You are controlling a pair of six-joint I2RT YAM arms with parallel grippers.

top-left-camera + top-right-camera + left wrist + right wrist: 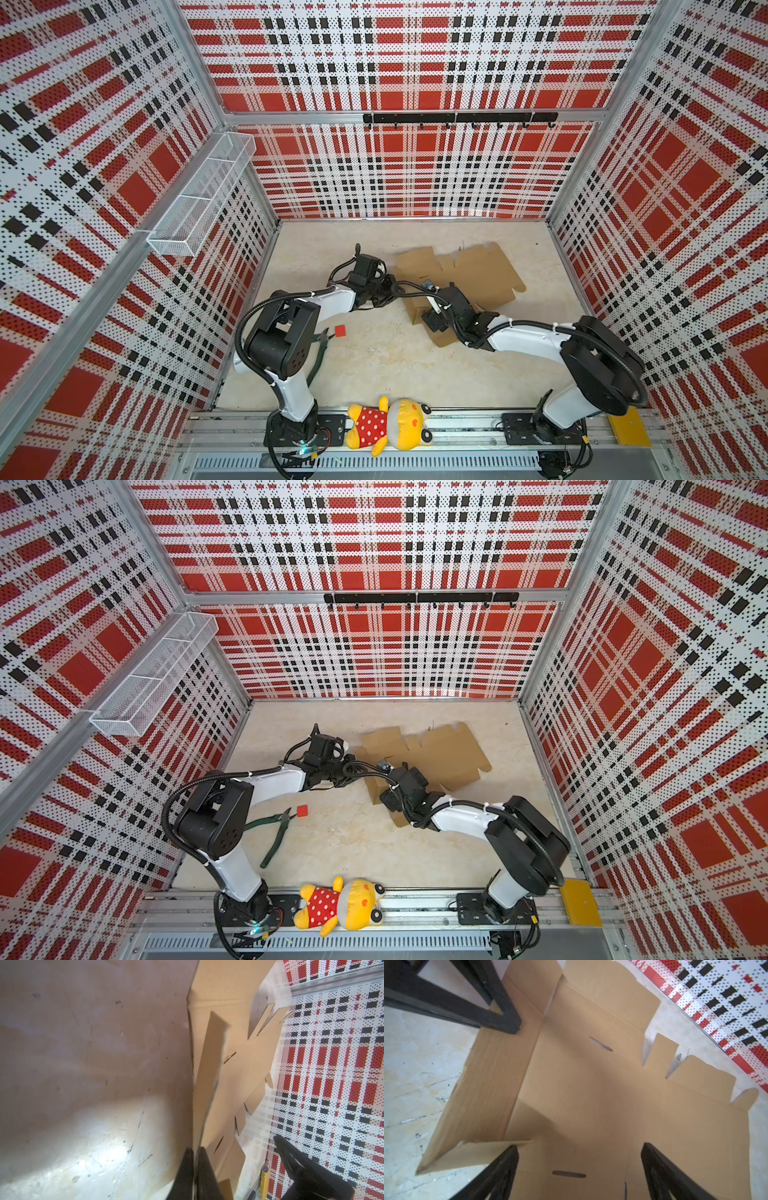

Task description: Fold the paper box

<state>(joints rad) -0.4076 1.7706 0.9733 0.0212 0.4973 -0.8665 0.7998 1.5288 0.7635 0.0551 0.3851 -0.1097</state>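
Observation:
The paper box (478,270) is a flat brown die-cut cardboard sheet lying on the pale floor right of centre in both top views (440,750). My left gripper (196,1150) is shut on the edge of a long side flap (209,1076), which stands upright along the sheet's left side (483,1088). In a top view this gripper (392,286) sits at the sheet's left edge. My right gripper (579,1146) hangs open over the sheet's near panel, with nothing between its jaws; the slits and notched tabs lie beyond it. The right gripper (434,322) partly hides the sheet's front part.
A small red block (340,331) and green pliers (276,833) lie on the floor by the left arm. A yellow plush toy (388,426) and a yellow flat plate (629,426) rest on the front rail. A wire basket (203,199) hangs on the left wall.

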